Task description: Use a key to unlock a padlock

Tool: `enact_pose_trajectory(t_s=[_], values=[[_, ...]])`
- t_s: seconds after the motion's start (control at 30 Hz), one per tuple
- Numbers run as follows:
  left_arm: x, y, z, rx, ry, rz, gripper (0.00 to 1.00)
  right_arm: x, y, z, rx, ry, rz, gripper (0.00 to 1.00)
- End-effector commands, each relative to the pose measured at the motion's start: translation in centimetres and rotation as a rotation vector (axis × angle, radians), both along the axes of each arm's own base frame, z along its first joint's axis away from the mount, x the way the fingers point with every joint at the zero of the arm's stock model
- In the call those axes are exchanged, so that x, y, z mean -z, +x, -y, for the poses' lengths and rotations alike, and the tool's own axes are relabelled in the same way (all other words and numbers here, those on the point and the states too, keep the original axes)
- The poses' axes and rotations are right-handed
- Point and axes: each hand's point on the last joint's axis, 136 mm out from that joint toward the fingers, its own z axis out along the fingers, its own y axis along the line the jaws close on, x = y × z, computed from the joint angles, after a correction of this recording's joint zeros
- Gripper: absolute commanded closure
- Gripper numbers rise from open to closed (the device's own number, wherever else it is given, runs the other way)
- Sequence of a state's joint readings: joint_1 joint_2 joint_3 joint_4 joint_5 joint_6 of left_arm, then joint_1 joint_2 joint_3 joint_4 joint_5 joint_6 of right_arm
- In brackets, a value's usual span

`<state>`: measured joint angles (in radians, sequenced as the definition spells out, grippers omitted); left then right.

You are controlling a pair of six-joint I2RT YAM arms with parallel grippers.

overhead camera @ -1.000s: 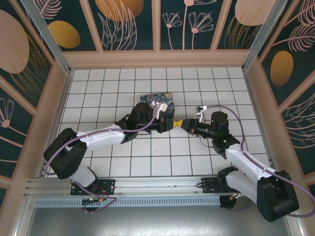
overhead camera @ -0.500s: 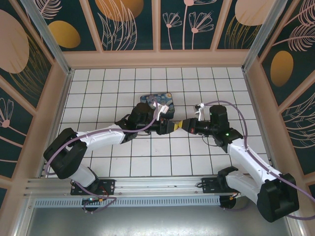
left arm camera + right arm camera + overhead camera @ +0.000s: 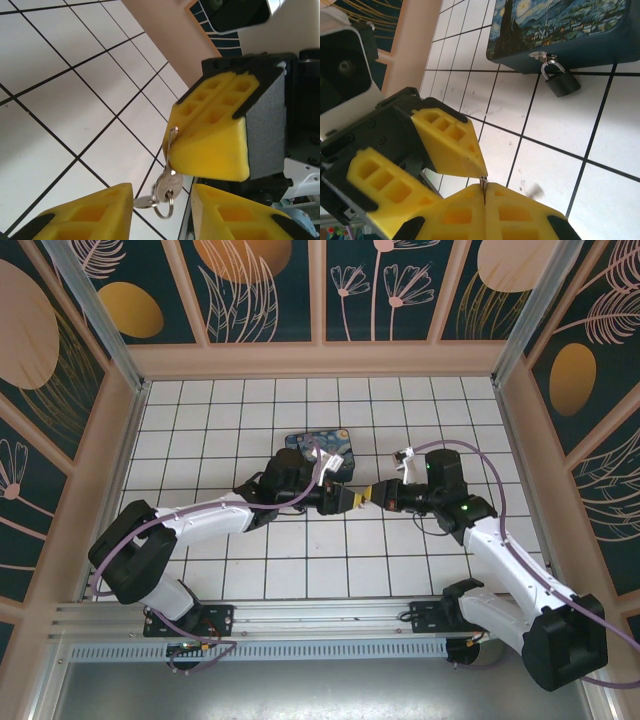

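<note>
— How far along was the job?

— Not far, by my reckoning. The thin grey metal key [image 3: 170,145] was up off the white tiled table [image 3: 200,420], pinched edge-on between the yellow padded fingers of the right claw [image 3: 484,192]. That claw was closed tight on it. A little bunch of steel ring and round tag [image 3: 167,186] dangled below.

— And the left claw?

— The left claw [image 3: 161,195] was partly open, with a finger on either side of that bunch, gripping nothing. The two claws met tip to tip near the table's middle.

— Where was the lock?

— The small dark padlock [image 3: 561,82] hung by its thin metal shackle from the hasp on the blue painted rectangular tin [image 3: 560,25], apart from both claws. Its shackle looked closed.

— So what was left to do?

— Nearly everything, I thought. They probably had to settle which claw kept the key, then carry it to the padlock, insert it and turn it.
</note>
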<state>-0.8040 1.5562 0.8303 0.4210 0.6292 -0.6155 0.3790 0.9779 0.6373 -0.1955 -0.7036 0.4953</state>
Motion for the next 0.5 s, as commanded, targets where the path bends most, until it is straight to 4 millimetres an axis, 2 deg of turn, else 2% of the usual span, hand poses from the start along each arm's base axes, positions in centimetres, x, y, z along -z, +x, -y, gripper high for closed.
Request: enact_pose_trajectory(t_s=[0.0,0.07,0.2,0.47], values=[[0.6,-0.8,-0.6,0.042,-0.001,0.051,0.56,-1.3,0.8,0.1,0.021,-0.011,0.023,0.98],[1.1,-1.5,-1.0,0.070,0.010,0.085,0.49,-1.6,1.0,0.1,0.031,-0.013,0.017,0.98],[2.0,-1.4,-1.3,0.087,0.048,0.140,0.35,-2.4,1.5,0.2,0.055,-0.021,0.005,0.98],[2.4,0.0,-0.4,0.080,0.067,0.203,0.32,-4.2,2.3,0.3,0.099,-0.012,-0.036,0.98]])
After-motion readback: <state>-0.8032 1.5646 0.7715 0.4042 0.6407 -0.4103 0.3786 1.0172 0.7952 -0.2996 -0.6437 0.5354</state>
